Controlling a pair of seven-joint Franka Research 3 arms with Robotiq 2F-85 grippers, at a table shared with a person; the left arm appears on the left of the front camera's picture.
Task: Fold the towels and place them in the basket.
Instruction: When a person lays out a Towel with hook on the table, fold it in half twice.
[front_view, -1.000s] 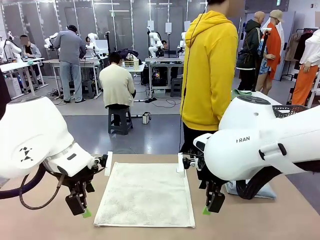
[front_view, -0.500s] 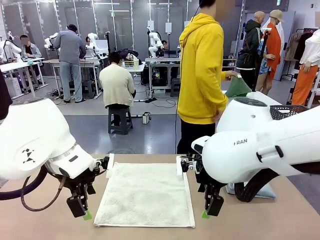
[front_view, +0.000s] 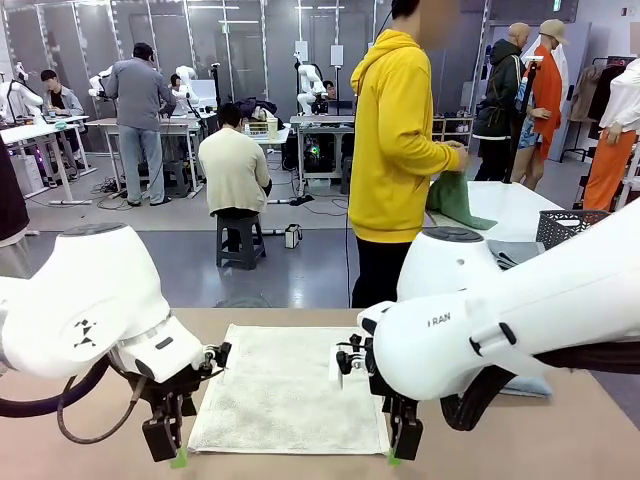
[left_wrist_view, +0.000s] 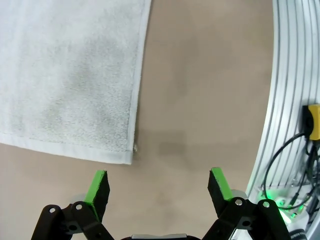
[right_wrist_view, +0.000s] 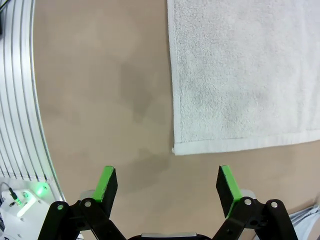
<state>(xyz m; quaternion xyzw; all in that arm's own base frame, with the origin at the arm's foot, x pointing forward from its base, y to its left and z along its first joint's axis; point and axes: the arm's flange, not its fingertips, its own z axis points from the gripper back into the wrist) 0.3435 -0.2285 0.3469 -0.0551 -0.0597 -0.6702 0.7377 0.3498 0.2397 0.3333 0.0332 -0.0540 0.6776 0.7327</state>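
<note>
Presently the cream-white towel (front_view: 290, 400) lies spread flat on the tan worktop (front_view: 560, 440), its long sides running away from the robot and its near hem close to the robot's edge. The left tool (front_view: 170, 455) hangs low just outside the towel's near left corner, fingers pointing down at the worktop, and the right tool (front_view: 398, 455) does the same just outside the near right corner. Seen from the left wrist, the left tool (left_wrist_view: 159, 180) is released, its green pads (left_wrist_view: 97, 189) spread wide over bare worktop with nothing between them, and the towel's corner sits just ahead of one pad, not touching it. From the right wrist, the right tool (right_wrist_view: 166, 175) is likewise released and empty, with the towel's hemmed corner lying ahead, between the lines of its two pads (right_wrist_view: 226, 182) and clear of both. A light blue towel (front_view: 525, 386) peeks out on the worktop beneath the right arm. The dark lattice basket (front_view: 575, 225) shows beyond that arm at the far right. Across the worktop a person (front_view: 395, 150) in a yellow hoodie holds a green cloth (front_view: 455, 198) over a white table.
</note>
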